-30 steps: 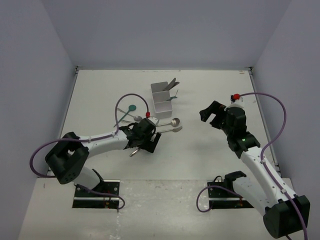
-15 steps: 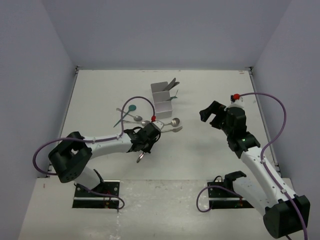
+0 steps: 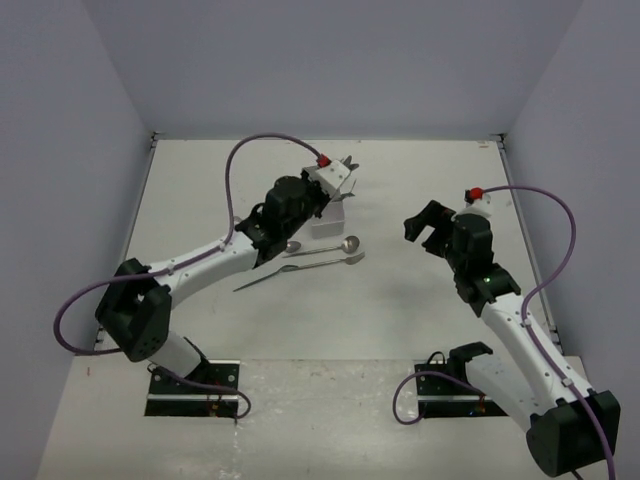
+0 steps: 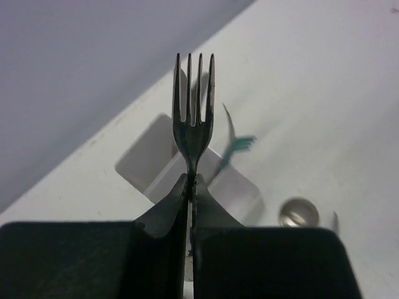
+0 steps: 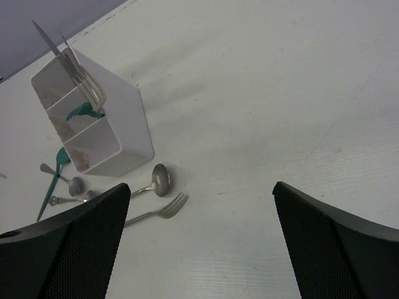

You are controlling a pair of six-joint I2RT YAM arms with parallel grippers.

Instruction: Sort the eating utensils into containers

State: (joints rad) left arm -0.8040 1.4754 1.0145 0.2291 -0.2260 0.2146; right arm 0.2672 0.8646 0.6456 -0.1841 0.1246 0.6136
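My left gripper (image 4: 190,180) is shut on the neck of a silver fork (image 4: 193,118), tines pointing away, held above the white container (image 4: 149,163). From the top the left gripper (image 3: 328,192) hangs over the container (image 3: 330,224). The container (image 5: 118,146) holds a knife (image 5: 50,40), a fork (image 5: 90,87) and a teal utensil (image 5: 84,112). On the table beside it lie a silver spoon (image 5: 159,179), a silver fork (image 5: 167,207), a teal spoon (image 5: 57,165) and small spoons (image 5: 73,185). My right gripper (image 5: 199,187) is open and holds nothing, right of these (image 3: 425,228).
The spoon (image 3: 346,243) and fork (image 3: 340,261) lie in front of the container, between the two arms. Grey walls close in the table on three sides. A purple cable (image 3: 260,145) loops over the left arm.
My left gripper shut on a fork at the table, lifted it and swung forward and right to above the container. The right arm has barely moved.
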